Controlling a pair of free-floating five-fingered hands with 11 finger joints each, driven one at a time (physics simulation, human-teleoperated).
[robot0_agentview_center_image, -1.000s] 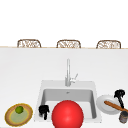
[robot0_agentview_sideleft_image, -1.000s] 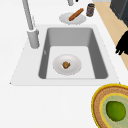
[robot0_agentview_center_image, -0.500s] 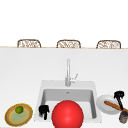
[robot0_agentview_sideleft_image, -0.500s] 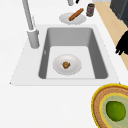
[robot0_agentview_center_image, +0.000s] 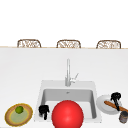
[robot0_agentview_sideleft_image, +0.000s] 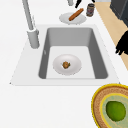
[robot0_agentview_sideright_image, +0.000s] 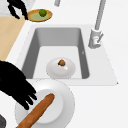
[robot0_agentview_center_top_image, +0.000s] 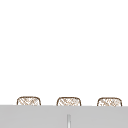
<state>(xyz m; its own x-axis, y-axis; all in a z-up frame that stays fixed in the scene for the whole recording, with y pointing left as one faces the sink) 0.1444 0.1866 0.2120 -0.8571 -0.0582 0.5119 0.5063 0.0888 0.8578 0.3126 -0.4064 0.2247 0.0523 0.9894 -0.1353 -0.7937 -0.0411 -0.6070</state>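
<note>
Front view: the right hand (robot0_agentview_center_image: 116, 97) hangs over the white plate (robot0_agentview_center_image: 103, 108) at the right side of the sink (robot0_agentview_center_image: 93, 105). Its fingers point down, loose, right by the long brown sausage (robot0_agentview_center_image: 123, 109) on the plate, and they hold nothing. A dark can (robot0_agentview_center_image: 123, 117) stands by the plate, near the counter's front edge. The left hand (robot0_agentview_center_image: 44, 110) floats at the sink's front left corner, fingers hanging down, holding nothing. A big red round shape blocks part of the view. A green lime (robot0_agentview_center_image: 19, 109) lies on a woven plate (robot0_agentview_center_image: 10, 120) at the counter's front left corner. The tap (robot0_agentview_center_image: 68, 73) stands at the sink's back edge.

Left side view: the sausage (robot0_agentview_sideleft_image: 76, 14) lies across its plate (robot0_agentview_sideleft_image: 65, 18) past the sink's far end, with the can (robot0_agentview_sideleft_image: 90, 9) beside it. In the sink, a white bowl (robot0_agentview_sideleft_image: 67, 64) holds a small brown thing (robot0_agentview_sideleft_image: 66, 65). The left hand (robot0_agentview_sideleft_image: 123, 43) shows at the picture's right edge.

Right side view: the right hand (robot0_agentview_sideright_image: 13, 84) reaches its straight fingers (robot0_agentview_sideright_image: 28, 98) over the plate's (robot0_agentview_sideright_image: 62, 100) rim, just beside the sausage (robot0_agentview_sideright_image: 37, 110); I cannot tell if they touch. The left hand (robot0_agentview_sideright_image: 17, 9) floats near the lime (robot0_agentview_sideright_image: 42, 12).

Upper view: three woven chair backs (robot0_agentview_center_top_image: 68, 101) stand behind the counter.
</note>
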